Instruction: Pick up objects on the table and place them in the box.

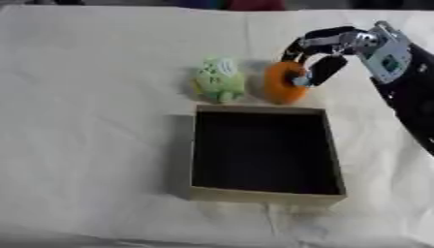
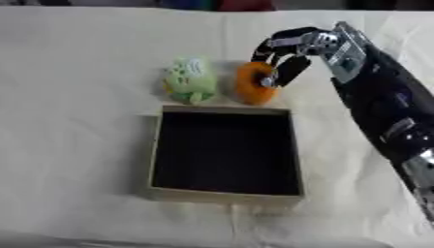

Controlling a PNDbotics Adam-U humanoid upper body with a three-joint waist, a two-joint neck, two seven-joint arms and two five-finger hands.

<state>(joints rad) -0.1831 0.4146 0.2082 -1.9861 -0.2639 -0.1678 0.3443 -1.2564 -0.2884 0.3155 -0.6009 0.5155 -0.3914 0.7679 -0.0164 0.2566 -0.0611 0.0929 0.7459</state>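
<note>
An orange round toy (image 1: 283, 82) is pinched by the curled fingers of the right hand (image 1: 326, 53), just beyond the far edge of the open box (image 1: 335, 150). A green plush toy (image 1: 219, 80) lies beside it on the cloth-covered surface (image 1: 93, 121).

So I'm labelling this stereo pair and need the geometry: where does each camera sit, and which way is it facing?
Left eye view: in the robot's head, looking down at the table; the right hand comes in from the right, fingers curled round the orange toy.
Right eye view: same head, beside the first; more of the right forearm shows.
Both share the open box, the green plush toy and the orange toy. No left hand shows.
</note>
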